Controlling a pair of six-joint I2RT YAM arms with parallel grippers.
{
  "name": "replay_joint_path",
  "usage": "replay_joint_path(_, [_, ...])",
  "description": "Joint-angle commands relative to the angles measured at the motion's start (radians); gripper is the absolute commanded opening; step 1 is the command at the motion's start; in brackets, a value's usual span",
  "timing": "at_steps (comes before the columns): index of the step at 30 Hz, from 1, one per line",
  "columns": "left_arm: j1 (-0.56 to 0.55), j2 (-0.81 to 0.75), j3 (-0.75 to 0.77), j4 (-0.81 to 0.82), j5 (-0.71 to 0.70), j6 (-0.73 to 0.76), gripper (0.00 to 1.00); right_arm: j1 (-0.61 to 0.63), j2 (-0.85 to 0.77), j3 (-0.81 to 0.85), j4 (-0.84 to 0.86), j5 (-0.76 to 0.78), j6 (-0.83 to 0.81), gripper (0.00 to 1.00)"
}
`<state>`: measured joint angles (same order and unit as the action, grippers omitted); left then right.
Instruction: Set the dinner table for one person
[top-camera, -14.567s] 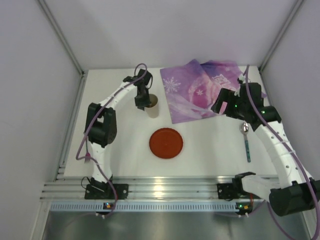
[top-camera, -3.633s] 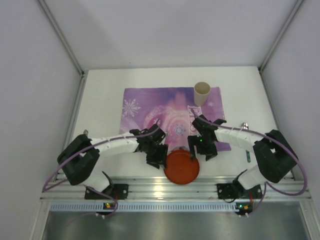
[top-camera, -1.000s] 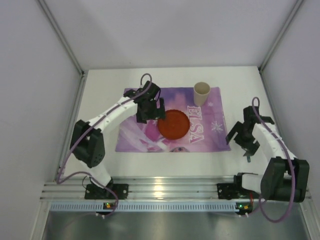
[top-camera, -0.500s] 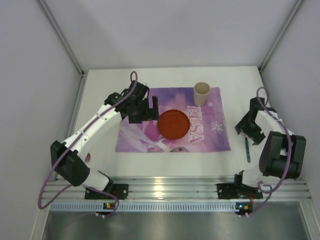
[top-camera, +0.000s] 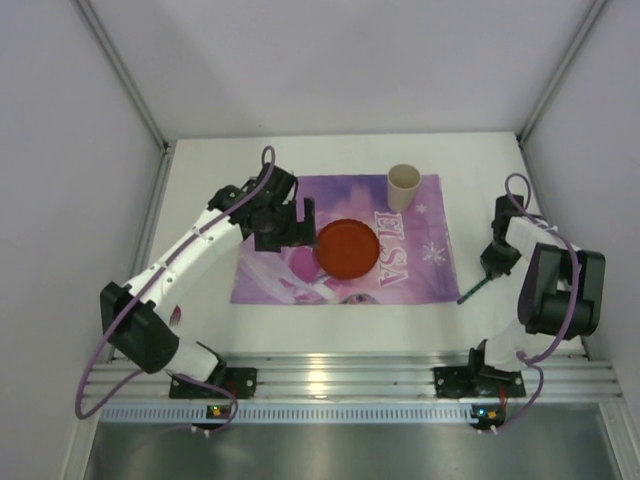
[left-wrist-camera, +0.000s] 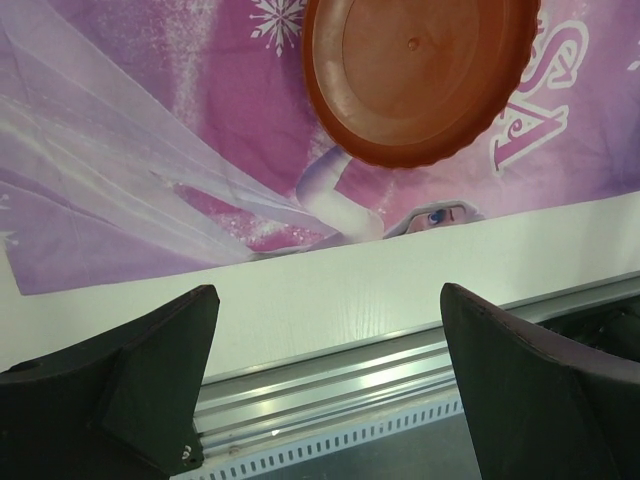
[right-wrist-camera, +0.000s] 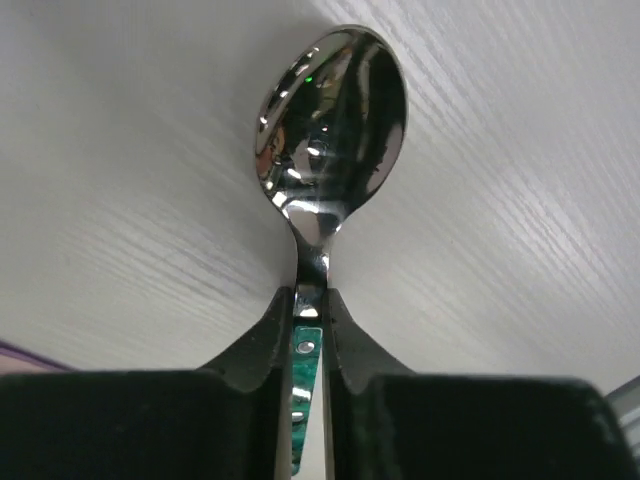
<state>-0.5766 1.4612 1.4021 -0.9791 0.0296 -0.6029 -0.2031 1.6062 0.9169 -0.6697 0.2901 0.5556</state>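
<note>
Right pincer (right-wrist-camera: 310, 318): clamped on shiny green-handled steel spoon (right-wrist-camera: 335, 110), right of purple snowflake placemat (top-camera: 300, 270).
Left pincer (left-wrist-camera: 325, 310): agape, empty, over placemat.
White bench (top-camera: 330, 330): under placemat.
Advice: keep spoon level; lay it beside placemat.

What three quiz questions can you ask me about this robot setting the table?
1. True or false: the red plate lies on the purple placemat.
2. Pick one: what is the right pincer gripping? A) the red plate B) the spoon C) the purple placemat
3. Fill the gap: the left pincer is wide ____ and holds nothing.

Key: 1 true; 2 B; 3 open.
</note>
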Motion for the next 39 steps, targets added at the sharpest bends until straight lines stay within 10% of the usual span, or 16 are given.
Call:
replay_joint_path(1, [0.003, -0.024, 0.035, -0.039, 0.003, 0.002, 0.98, -0.01, 0.069, -0.029, 0.061, 0.024, 0.001, 0.0])
replay_joint_path(14, [0.003, -0.001, 0.077, -0.026, 0.003, -0.009, 0.98, 0.002, -0.141, 0.147, -0.143, 0.04, -0.086, 0.0])
replay_joint_path(23, [0.004, 0.085, 0.196, -0.032, 0.004, 0.022, 0.98, 0.272, -0.157, 0.517, -0.314, -0.083, -0.198, 0.0])
replay_joint_path(30, [0.003, 0.125, 0.279, -0.062, -0.016, 0.04, 0.98, 0.6, -0.074, 0.498, -0.242, -0.135, -0.168, 0.0])
replay_joint_path(39, [0.003, 0.062, 0.256, -0.102, -0.076, 0.022, 0.98, 0.677, 0.046, 0.45, -0.156, -0.121, -0.138, 0.0])
